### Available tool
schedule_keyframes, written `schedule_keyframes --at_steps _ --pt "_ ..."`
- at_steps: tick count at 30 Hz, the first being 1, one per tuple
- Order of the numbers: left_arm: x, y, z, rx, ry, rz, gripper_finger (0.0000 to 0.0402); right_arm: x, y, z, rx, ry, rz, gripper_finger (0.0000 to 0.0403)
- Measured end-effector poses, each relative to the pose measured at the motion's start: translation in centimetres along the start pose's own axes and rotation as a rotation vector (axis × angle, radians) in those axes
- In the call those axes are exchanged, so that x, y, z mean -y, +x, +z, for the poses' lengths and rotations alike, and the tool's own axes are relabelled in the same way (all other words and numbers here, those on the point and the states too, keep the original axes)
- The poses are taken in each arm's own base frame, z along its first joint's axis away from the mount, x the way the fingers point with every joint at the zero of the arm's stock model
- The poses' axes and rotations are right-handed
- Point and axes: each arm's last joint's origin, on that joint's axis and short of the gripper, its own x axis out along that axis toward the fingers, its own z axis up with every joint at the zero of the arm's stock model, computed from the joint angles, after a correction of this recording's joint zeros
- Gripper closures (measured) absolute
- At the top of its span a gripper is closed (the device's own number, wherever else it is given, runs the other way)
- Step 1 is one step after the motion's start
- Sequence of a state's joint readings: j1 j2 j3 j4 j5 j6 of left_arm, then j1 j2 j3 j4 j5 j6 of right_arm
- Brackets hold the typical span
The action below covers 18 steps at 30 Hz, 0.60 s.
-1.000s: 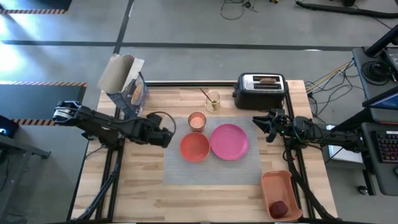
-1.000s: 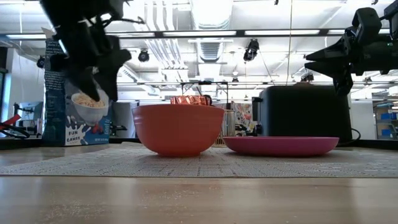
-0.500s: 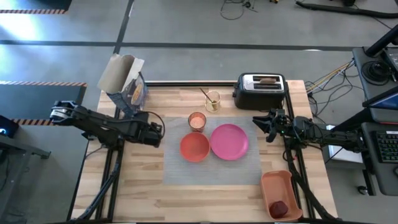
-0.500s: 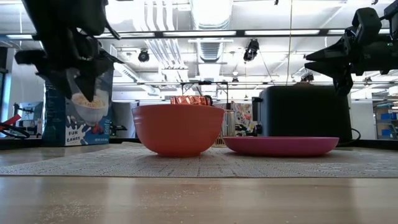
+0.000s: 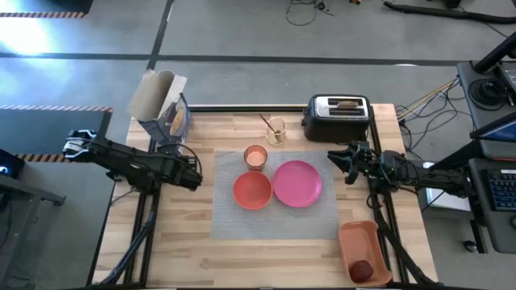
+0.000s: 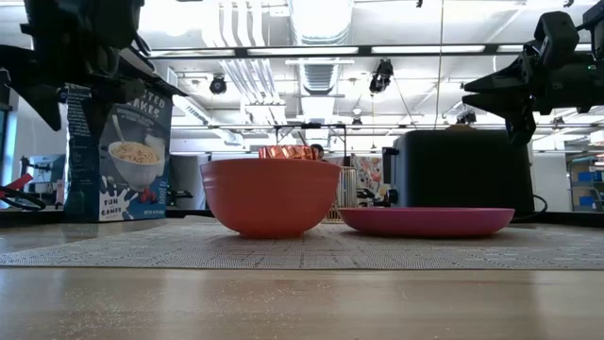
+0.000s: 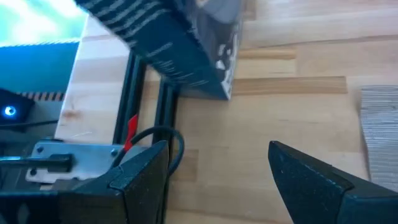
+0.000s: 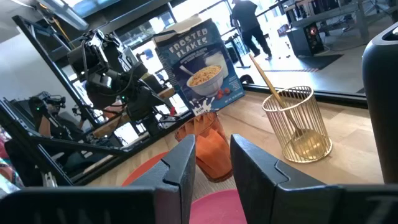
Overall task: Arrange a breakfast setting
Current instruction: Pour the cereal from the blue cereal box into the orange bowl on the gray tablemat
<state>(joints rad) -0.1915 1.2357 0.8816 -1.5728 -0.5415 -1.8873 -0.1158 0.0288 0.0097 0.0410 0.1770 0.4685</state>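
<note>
Sitting between both jaws, bowl (image 5: 252,191), plate (image 5: 297,183)

Beyond the right gripper's (image 8: 211,163) two dark fingers, set a narrow gap apart, stands the orange cup (image 8: 208,144). Beside it a gold wire holder (image 8: 300,124) holds a spoon (image 8: 272,93). A cereal box (image 8: 198,63) stands upright behind, the left arm (image 8: 118,78) beside it. A person (image 8: 247,23) walks far off.
</note>
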Motion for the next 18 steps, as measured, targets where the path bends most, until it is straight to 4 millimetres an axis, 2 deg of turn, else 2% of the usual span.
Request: schedule_keyframes --at_steps 9,18 --pt "-2.1 0.7 0.3 0.005 -0.075 -0.049 0.0142 0.0 0.0 0.0 0.0 0.0 0.0 0.0312" --pt "-2.4 0.6 0.8 0.022 -0.185 -0.072 0.0142 0.0 0.0 0.0 0.0 0.0 0.0 0.0312"
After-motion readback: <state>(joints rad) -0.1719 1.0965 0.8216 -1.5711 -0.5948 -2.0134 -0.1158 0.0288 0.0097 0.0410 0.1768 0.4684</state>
